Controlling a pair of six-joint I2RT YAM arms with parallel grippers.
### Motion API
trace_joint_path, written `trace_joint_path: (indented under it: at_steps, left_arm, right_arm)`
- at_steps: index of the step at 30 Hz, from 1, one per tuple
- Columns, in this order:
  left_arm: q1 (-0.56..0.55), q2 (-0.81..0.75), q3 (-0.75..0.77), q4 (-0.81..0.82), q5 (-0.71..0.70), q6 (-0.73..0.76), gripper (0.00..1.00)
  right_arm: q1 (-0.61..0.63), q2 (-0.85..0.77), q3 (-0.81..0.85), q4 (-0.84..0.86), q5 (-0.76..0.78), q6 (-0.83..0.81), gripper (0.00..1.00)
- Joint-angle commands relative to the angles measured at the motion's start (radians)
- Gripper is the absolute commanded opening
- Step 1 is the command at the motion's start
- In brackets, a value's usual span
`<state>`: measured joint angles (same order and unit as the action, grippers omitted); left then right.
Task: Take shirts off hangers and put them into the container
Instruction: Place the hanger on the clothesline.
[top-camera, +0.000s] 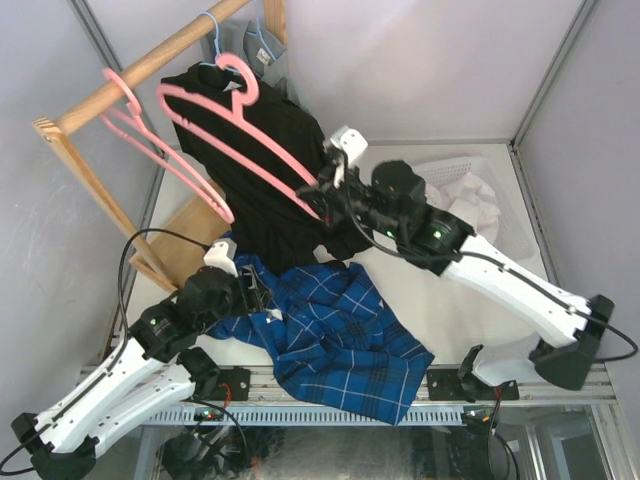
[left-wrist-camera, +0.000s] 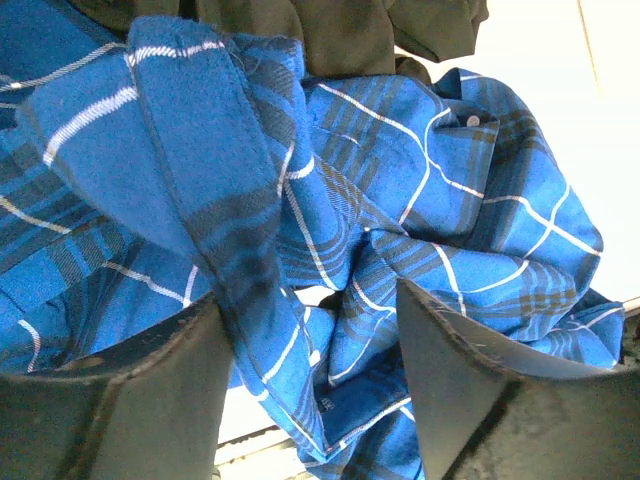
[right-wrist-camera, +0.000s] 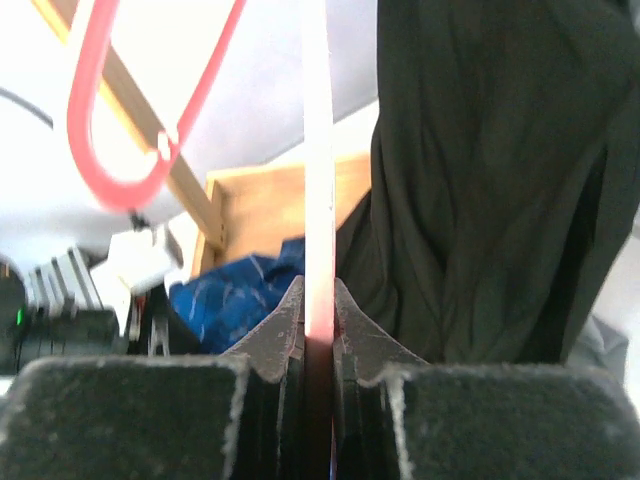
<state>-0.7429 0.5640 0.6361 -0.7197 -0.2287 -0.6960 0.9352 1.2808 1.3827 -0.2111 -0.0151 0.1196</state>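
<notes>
1. The left gripper was low at the near left of the table, its fingers standing apart.
2. In the left wrist view a fold of the plaid shirt hung down between those fingers, against the left one, and was not pinched.
3. The rest of the plaid shirt lay crumpled just right of that gripper and spilled over the table's near edge.
4. The right gripper was clamped on the lower bar of a pink hanger. The bar ran straight up from between the closed fingers.
5. From that gripper the hanger reached far and left, tilted, towards the wooden rack.
6. The hanger lay across the black shirt, which hung just beside the right gripper with its hem touching the plaid shirt.
7. The basket sat at the far right behind the right arm, well apart from both grippers, with a white shirt in it.
</notes>
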Motion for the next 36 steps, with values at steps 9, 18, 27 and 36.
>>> trace_joint_path:
  at_steps: [9, 18, 27, 36]
  left_arm:
    - [0.005, -0.122, 0.041, -0.053, -0.089, -0.023, 0.78]
    - [0.005, -0.134, 0.024, -0.052, -0.093, -0.04, 0.8]
    - [0.004, -0.134, 0.029, -0.061, -0.101, -0.036, 0.83]
    - [0.005, -0.145, 0.034, -0.069, -0.113, -0.042, 0.87]
  right_arm:
    - [0.043, 0.354, 0.511, -0.087, 0.033, 0.125, 0.0]
    - [0.059, 0.563, 0.805, -0.272, -0.024, 0.073, 0.0]
    - [0.068, 0.736, 1.052, -0.494, -0.044, 0.011, 0.0]
    - [0.07, 0.665, 0.946, -0.473, -0.058, -0.005, 0.21]
